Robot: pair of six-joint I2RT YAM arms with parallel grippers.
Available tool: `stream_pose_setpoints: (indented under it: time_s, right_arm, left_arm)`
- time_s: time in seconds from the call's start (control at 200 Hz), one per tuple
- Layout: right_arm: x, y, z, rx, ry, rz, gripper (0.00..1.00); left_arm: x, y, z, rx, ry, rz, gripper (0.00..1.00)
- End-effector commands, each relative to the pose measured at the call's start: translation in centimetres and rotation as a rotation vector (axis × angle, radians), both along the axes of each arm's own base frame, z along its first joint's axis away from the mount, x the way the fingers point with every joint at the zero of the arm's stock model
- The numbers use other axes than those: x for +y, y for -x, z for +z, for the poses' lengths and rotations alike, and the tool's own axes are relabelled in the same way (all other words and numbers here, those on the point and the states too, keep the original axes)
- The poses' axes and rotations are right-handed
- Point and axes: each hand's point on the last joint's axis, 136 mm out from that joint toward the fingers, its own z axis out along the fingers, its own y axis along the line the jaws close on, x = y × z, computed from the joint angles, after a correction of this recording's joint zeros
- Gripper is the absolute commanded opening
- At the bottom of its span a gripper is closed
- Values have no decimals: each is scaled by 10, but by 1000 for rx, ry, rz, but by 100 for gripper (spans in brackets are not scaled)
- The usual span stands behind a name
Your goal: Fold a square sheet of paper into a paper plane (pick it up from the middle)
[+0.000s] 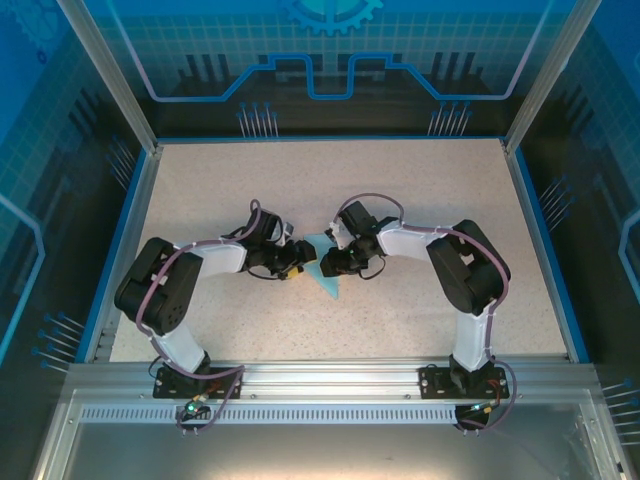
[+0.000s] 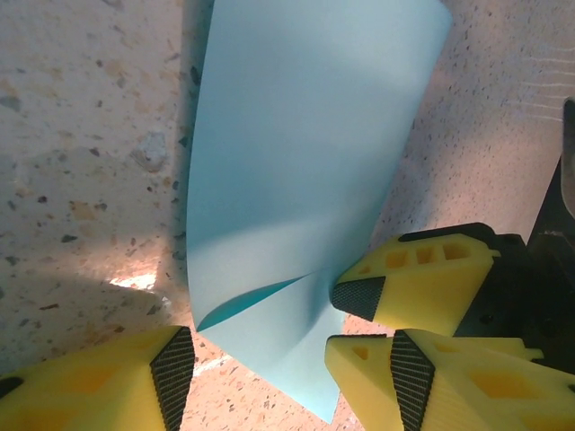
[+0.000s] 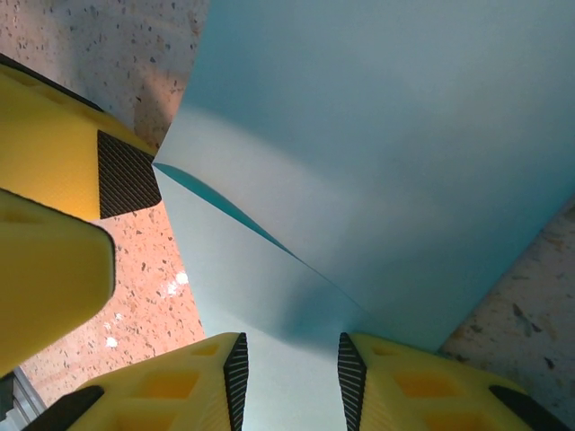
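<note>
The square sheet of paper (image 1: 325,270) is light blue and lies partly folded on the speckled table, between the two grippers. In the left wrist view the paper (image 2: 305,153) has a lifted flap, and its near corner points down between the wide-apart fingers of my open left gripper (image 2: 287,364). A finger (image 2: 422,278) of the right gripper touches the paper's right edge. In the right wrist view the paper (image 3: 395,135) runs creased through the gap of my right gripper (image 3: 289,382), whose pads stand apart. The left gripper (image 1: 298,266) and right gripper (image 1: 336,262) nearly meet.
The speckled table (image 1: 400,190) has a raised blue rim and metal frame posts at its corners. The left gripper's yellow fingers (image 3: 54,162) crowd the left of the right wrist view. Open tabletop lies on all sides of the paper.
</note>
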Motion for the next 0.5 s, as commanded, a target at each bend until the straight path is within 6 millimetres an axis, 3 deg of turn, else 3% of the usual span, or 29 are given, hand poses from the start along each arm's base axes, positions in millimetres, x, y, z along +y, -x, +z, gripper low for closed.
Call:
stream_pose_setpoints:
  time_s: [0.0, 0.495]
  right_arm:
    - [-4, 2, 4, 11, -12, -13, 35]
    - [-5, 3, -1, 22, -8, -20, 35]
  left_arm:
    - [-2, 6, -8, 44, -6, -4, 65]
    - [-12, -7, 6, 2, 14, -29, 58]
